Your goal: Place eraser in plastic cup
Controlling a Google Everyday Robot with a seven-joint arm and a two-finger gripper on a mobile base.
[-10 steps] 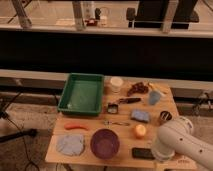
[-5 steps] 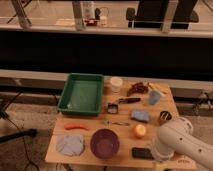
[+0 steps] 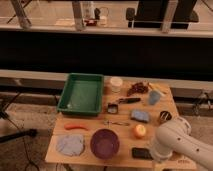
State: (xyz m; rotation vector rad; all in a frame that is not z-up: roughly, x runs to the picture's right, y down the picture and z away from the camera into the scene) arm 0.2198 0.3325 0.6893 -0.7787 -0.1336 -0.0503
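The eraser point(image 3: 141, 153), a flat black block, lies near the table's front edge, just right of a purple bowl. The plastic cup point(image 3: 154, 97), pale blue, stands upright at the back right of the table. My white arm point(image 3: 176, 142) fills the lower right corner, its rounded end right beside the eraser. The gripper itself is hidden behind or below that arm segment, and none of the table's objects is lifted.
A green tray point(image 3: 82, 92) sits at the back left, a cream cup point(image 3: 116, 83) beside it. A black-handled tool point(image 3: 125, 101), blue sponge point(image 3: 140, 115), dark metal cup point(image 3: 165, 116), orange fruit point(image 3: 139, 130), purple bowl point(image 3: 104, 142) and grey-blue cloth point(image 3: 70, 145) crowd the table.
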